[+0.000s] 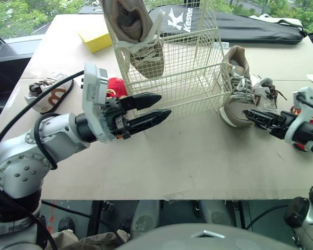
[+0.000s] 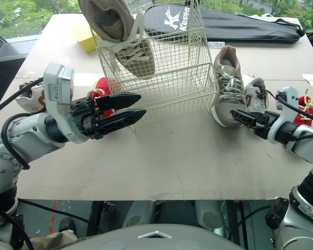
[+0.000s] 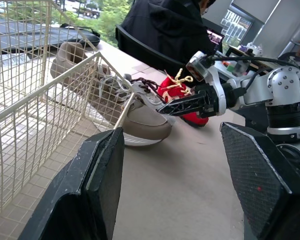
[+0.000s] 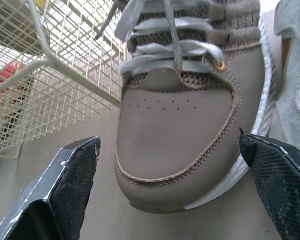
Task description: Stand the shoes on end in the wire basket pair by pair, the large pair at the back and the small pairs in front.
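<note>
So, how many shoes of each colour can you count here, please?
Tan shoes: 2, one in the basket, one beside it
Red shoes: 2
White shoes: 2
Total: 6 shoes
</note>
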